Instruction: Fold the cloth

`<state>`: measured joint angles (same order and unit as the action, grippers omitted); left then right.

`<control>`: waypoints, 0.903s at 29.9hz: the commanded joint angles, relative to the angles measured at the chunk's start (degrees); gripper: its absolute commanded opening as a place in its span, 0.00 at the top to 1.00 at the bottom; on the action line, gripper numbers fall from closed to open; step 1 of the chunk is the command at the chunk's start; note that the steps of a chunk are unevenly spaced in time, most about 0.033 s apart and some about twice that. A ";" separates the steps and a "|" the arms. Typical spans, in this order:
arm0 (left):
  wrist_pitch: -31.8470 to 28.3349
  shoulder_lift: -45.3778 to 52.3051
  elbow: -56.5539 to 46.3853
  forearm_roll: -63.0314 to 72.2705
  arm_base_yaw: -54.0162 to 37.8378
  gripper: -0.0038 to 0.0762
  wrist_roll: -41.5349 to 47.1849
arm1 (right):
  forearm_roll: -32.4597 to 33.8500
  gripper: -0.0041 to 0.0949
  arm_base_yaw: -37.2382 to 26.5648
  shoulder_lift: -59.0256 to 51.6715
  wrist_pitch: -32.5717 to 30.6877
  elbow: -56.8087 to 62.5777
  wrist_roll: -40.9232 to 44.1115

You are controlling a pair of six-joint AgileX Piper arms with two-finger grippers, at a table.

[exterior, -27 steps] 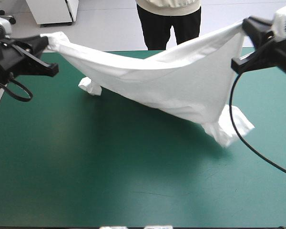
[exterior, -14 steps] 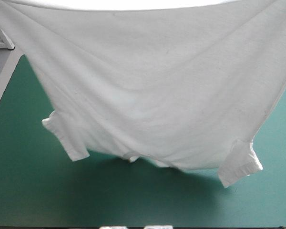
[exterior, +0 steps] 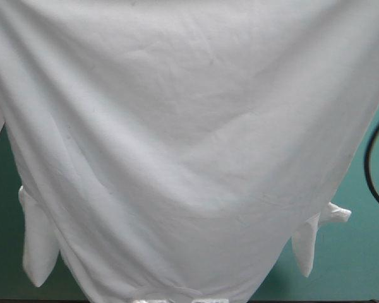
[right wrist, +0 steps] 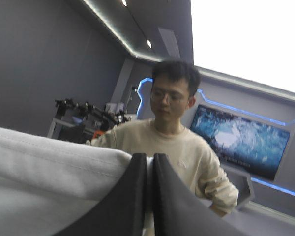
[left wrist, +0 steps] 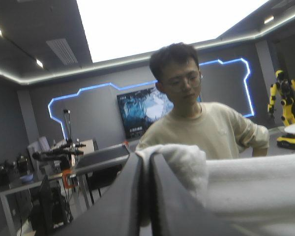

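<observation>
High view: white short-sleeved fabric T-shirt, lifted and hanging as a broad sheet close before the camera, above the teal-green table cover; both sleeves dangle at its lower corners.

Left gripper, two black fin-shaped fingers: clenched on a bunched edge of the shirt.

Right gripper: likewise clamped, on a thin seamed edge.

Risks, as judged: the right-hand hold looks shallow and may slip under the cloth's weight. Uneven lowering would lay the shirt down creased, or with a sleeve tucked under.
</observation>
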<state>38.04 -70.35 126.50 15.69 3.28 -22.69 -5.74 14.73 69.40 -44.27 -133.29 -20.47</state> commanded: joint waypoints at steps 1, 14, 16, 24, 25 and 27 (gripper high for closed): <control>-5.24 -4.43 0.74 -0.21 0.10 0.96 1.39 | 4.51 0.98 -0.04 5.70 5.02 -0.53 3.23; -24.85 -19.22 1.28 -0.10 0.10 0.96 -0.55 | 3.89 0.98 -2.65 21.67 25.18 -0.74 4.58; -24.87 -20.65 3.60 -0.34 0.10 0.96 -0.99 | 0.74 0.98 -4.73 22.45 28.12 -0.74 4.58; -20.81 -24.89 12.20 -0.26 0.10 0.96 -1.12 | -10.52 0.98 -8.60 22.80 25.29 -0.74 -2.88; -18.66 -25.13 12.09 -0.26 0.10 0.96 -1.12 | -10.66 0.98 -8.60 23.05 23.70 -0.74 -2.88; -12.97 -25.75 12.09 -0.26 0.10 0.96 -1.01 | -10.92 0.98 -8.60 24.04 20.02 -0.63 -2.88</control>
<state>23.01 -97.34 136.95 14.95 3.28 -23.90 -15.30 6.75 94.64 -24.10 -132.52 -22.19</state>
